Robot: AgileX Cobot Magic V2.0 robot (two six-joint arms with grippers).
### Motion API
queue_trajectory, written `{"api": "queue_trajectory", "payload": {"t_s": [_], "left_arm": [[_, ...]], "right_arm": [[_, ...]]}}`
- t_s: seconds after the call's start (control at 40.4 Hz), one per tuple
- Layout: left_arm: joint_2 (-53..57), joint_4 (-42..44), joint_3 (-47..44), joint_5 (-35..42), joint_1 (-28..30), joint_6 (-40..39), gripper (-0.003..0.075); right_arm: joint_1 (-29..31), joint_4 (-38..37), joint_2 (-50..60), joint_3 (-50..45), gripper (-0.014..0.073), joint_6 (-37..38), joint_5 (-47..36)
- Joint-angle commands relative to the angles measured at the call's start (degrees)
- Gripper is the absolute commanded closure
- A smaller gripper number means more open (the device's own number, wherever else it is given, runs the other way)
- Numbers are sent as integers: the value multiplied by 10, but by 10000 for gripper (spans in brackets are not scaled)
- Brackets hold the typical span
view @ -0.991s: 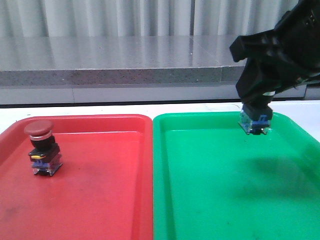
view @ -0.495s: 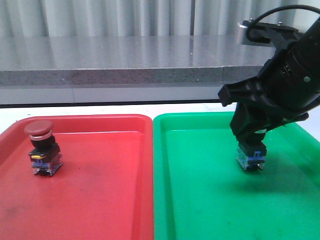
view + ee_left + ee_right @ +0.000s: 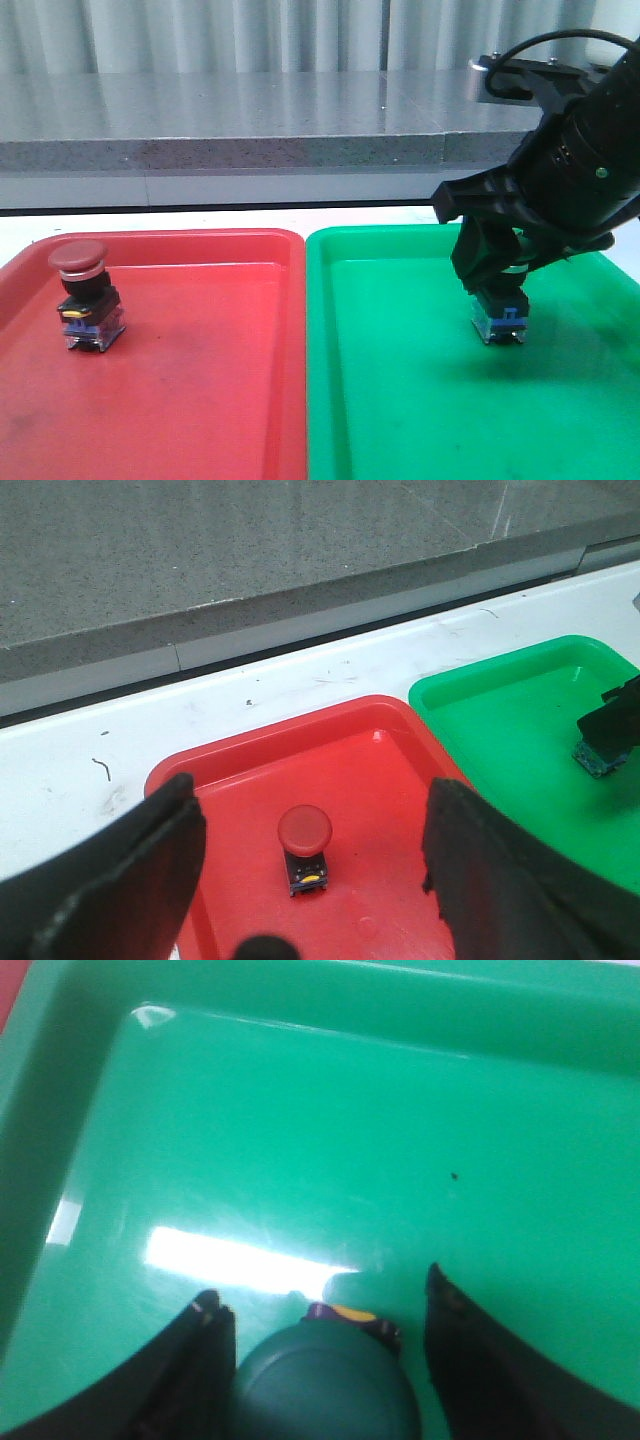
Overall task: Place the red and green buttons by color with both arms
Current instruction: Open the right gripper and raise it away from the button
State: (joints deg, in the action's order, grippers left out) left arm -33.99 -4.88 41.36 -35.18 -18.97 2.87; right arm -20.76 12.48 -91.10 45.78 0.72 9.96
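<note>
The red button (image 3: 80, 262) stands upright at the back left of the red tray (image 3: 200, 400). In the left wrist view my left gripper (image 3: 312, 785) hangs open high above it, and the red button (image 3: 304, 830) shows far below between the fingers. The green button (image 3: 500, 322) rests on the green tray (image 3: 400, 400) near its back right. My right gripper (image 3: 497, 290) reaches down over it and hides its cap. In the right wrist view the dark green cap (image 3: 325, 1385) lies between the fingers of the right gripper (image 3: 320, 1290). It touches one finger, with a narrow gap at the other.
The two trays sit side by side on a white table, red left, green right, with raised rims. A grey stone ledge (image 3: 220, 120) runs behind them. The left arm is out of the front view.
The right gripper came down with the green button, from the air above the tray to its floor. Nothing moved in the red tray.
</note>
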Motion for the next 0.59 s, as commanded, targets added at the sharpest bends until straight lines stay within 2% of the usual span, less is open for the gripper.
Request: {"api": "queue_trajectory", "payload": {"t_s": [0.0,0.248,0.421,0.57], "left_arm": [[0,-2,15,44,-4,-1,259],[0,-2,15,44,-4,-1,259],[0,-2,15,44,-4,-1,259],[0,-2,15,44,-4,-1,259]], "right_arm": [[0,3,24,13,60,-7,-20],[0,2,82,14,60,-7,29],[0,-14,164,14,60,-7,91],[0,-54,255,14,60,-7,156]]}}
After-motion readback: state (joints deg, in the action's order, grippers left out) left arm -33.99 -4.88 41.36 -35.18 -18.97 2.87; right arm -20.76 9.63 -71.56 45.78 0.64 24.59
